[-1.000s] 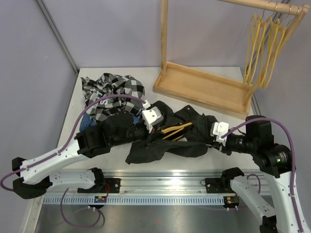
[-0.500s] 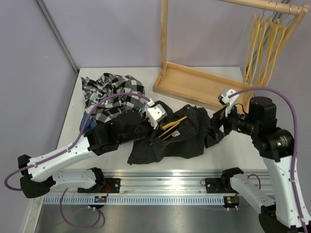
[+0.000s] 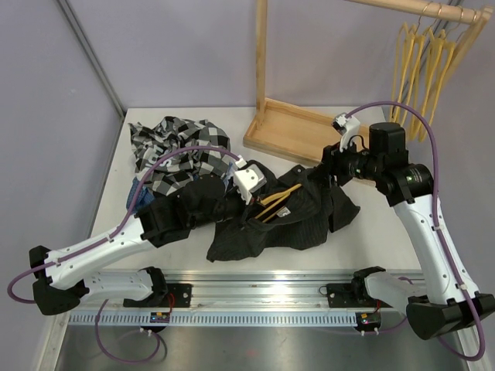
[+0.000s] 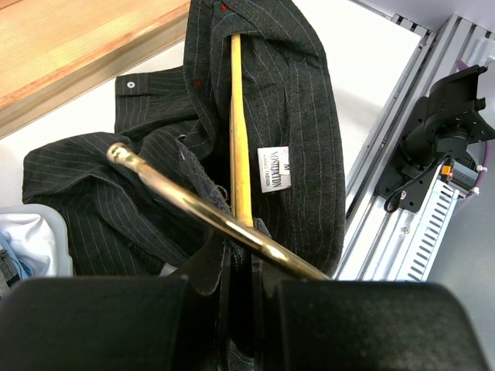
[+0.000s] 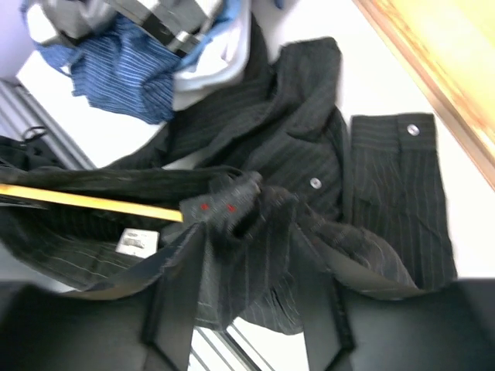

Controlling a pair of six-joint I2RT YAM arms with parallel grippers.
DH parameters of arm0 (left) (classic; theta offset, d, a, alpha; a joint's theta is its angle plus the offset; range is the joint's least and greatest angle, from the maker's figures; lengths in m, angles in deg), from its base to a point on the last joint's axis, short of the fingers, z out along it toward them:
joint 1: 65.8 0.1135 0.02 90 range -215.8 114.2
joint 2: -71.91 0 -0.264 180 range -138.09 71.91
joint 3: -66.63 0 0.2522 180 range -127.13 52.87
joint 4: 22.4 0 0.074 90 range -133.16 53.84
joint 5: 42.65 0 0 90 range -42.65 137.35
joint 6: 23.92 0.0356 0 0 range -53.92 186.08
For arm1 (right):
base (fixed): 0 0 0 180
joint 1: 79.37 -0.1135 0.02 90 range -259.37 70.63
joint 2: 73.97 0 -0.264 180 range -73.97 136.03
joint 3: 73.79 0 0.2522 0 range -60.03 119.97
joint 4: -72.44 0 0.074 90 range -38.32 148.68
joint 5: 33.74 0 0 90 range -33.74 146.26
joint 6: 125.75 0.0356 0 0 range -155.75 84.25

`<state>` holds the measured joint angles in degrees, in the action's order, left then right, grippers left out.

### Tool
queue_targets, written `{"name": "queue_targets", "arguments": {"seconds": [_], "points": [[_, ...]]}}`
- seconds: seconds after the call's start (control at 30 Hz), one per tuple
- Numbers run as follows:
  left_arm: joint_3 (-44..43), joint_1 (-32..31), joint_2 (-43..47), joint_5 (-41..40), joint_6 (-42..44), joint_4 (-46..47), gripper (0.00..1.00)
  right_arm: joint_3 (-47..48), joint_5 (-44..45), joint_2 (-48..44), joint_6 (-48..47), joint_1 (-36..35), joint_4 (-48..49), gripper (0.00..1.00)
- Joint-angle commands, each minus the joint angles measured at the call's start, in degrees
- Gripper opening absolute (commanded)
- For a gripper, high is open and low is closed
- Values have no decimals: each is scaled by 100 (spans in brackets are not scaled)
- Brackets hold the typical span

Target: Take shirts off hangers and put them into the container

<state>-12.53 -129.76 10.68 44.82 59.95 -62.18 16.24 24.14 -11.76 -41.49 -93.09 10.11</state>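
A black pinstriped shirt (image 3: 302,220) lies crumpled at the table's middle with a yellow hanger (image 3: 280,199) still inside it. My left gripper (image 3: 257,201) is shut on the hanger (image 4: 236,139) near its metal hook (image 4: 193,205), with shirt cloth around the jaws (image 4: 241,263). My right gripper (image 3: 326,166) hovers over the shirt's far right part. In its wrist view the gripper (image 5: 247,286) is open, with bunched collar cloth (image 5: 255,209) between the fingers (image 5: 174,301). The container (image 4: 56,239) shows only as a pale rim; a checked shirt (image 3: 178,147) and others cover it.
The wooden rack base (image 3: 317,139) and its post (image 3: 261,62) stand at the back, just behind my right gripper. Several bare hangers (image 3: 425,69) hang from the rail at the top right. A blue shirt (image 5: 116,69) lies in the pile at the left.
My right gripper let go of the shirt's near right edge, opened, then rose and swung back and left over the collar, its jaws narrowing. The left gripper has held the hanger nearly still.
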Motion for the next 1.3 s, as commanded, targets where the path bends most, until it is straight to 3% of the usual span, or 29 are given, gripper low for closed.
{"name": "queue_targets", "arguments": {"seconds": [0.0, 0.23, 0.33, 0.37, 0.4, 0.47, 0.6, 0.77, 1.03, 1.27], "points": [[-104, 7, 50, 85, -108, 625, 0, 292, -548, 97, 213, 1, 243, 53], [-148, -2, 76, 59, -90, 572, 0, 327, -761, 379, 214, -26, 59, 44], [-148, -2, 129, 7, -55, 511, 0, 423, -515, 414, 109, -26, -81, 24], [-130, -2, 138, -11, -37, 493, 0, 459, -428, 397, 82, -26, -99, 2], [-113, -2, 147, -46, -29, 458, 0, 502, -131, 353, 55, -26, -56, 0], [-60, -2, 173, -73, 50, 344, 0, 608, 379, 151, -85, -26, 32, 0], [168, 7, 322, -143, 200, 229, 0, 364, 3137, -419, -435, -17, 909, 0], [309, 7, 577, -161, 437, 220, 0, -68, 4616, -641, -779, 35, 1526, 0], [143, 16, 796, -151, 578, 168, 0, -1016, 4557, -605, -903, 220, 1650, 0], [116, 42, 1166, -714, 754, -149, 0, -1202, 3505, -1106, -1183, 896, 1273, 0]]}}
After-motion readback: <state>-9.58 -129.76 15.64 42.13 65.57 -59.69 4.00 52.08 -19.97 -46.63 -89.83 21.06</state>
